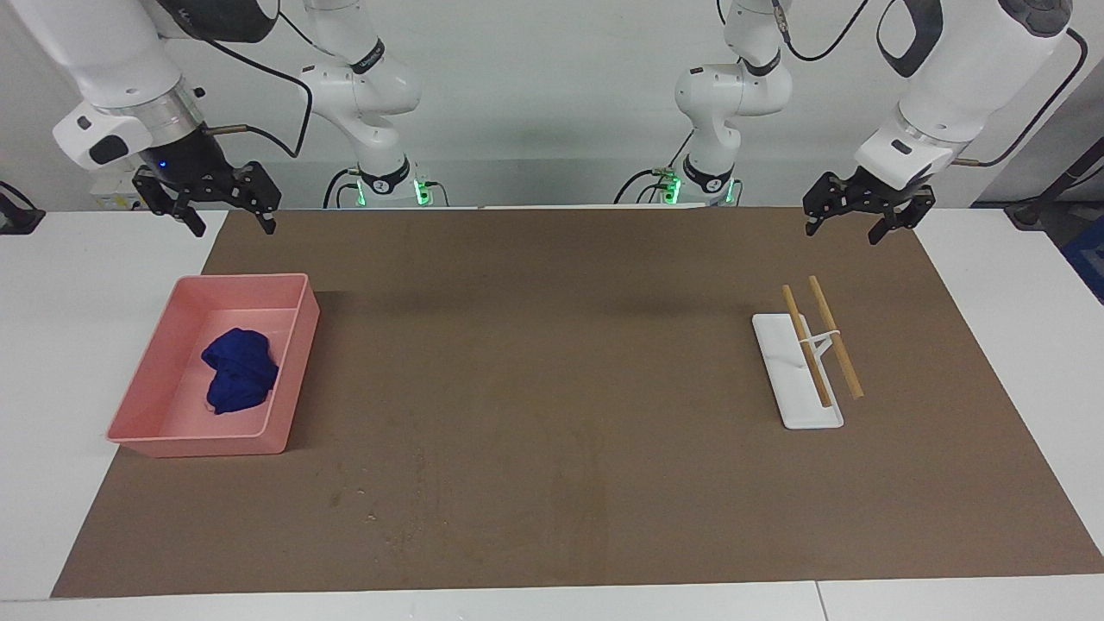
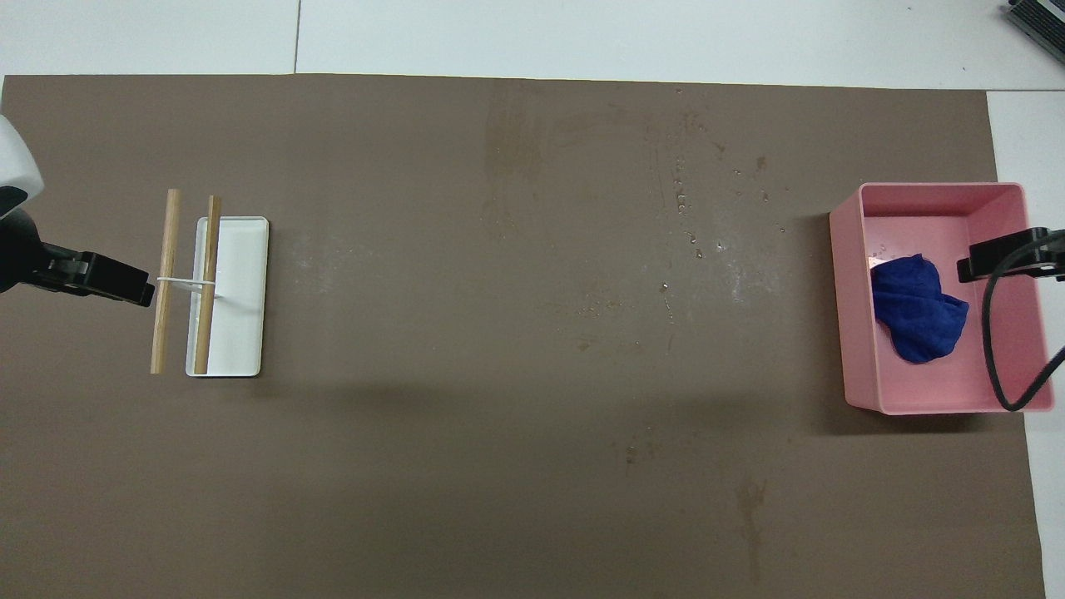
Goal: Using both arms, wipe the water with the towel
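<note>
The blue towel (image 1: 240, 369) lies crumpled in a pink bin (image 1: 293, 366) at the right arm's end of the brown mat; it also shows in the overhead view (image 2: 915, 309). The water (image 2: 684, 206) is a thin wet streak with shiny droplets on the mat, beside the bin toward the middle; it is faint in the facing view (image 1: 371, 516). My right gripper (image 1: 233, 226) is open and empty, raised high, and in the overhead view (image 2: 994, 258) it hangs over the bin's outer side. My left gripper (image 1: 843, 235) is open and empty, raised over the mat at the left arm's end (image 2: 125, 287).
A white tray (image 1: 789, 392) with two wooden sticks (image 1: 835, 336) on a small stand lies at the left arm's end (image 2: 241, 299). A wider, fainter dry-looking stain (image 2: 509, 154) marks the mat's middle, farther from the robots. A black cable (image 2: 990, 349) hangs over the bin.
</note>
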